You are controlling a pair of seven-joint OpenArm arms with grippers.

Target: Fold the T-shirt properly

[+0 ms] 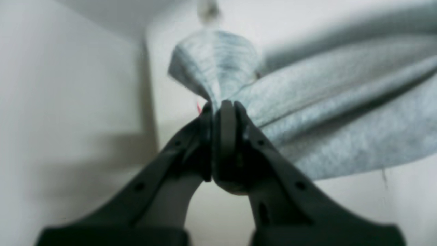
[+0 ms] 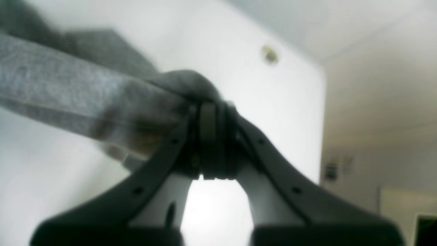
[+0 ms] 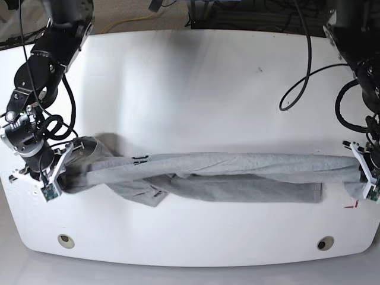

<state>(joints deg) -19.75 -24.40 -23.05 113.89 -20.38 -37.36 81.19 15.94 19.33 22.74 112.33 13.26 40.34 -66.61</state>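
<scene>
I see the T-shirt (image 3: 219,177) stretched into a twisted band across the near half of the white bench (image 3: 190,89). My left end effector (image 1: 222,106) pinches one end, my right end effector (image 2: 208,106) clamps the other.

We saw a white table (image 3: 196,89) with rounded corners filling most of the base view. Near its front edge sat two round fittings, one (image 3: 66,240) toward the front-left corner and one, darker, (image 3: 323,243) toward the front-right corner. A small dark speck (image 3: 259,69) marked the table's far right part. Black cables (image 3: 300,71) looped over the table's right side, and another black cable (image 3: 56,127) coiled above its left edge. Beyond the table's far edge lay a brownish floor (image 3: 127,15).
</scene>
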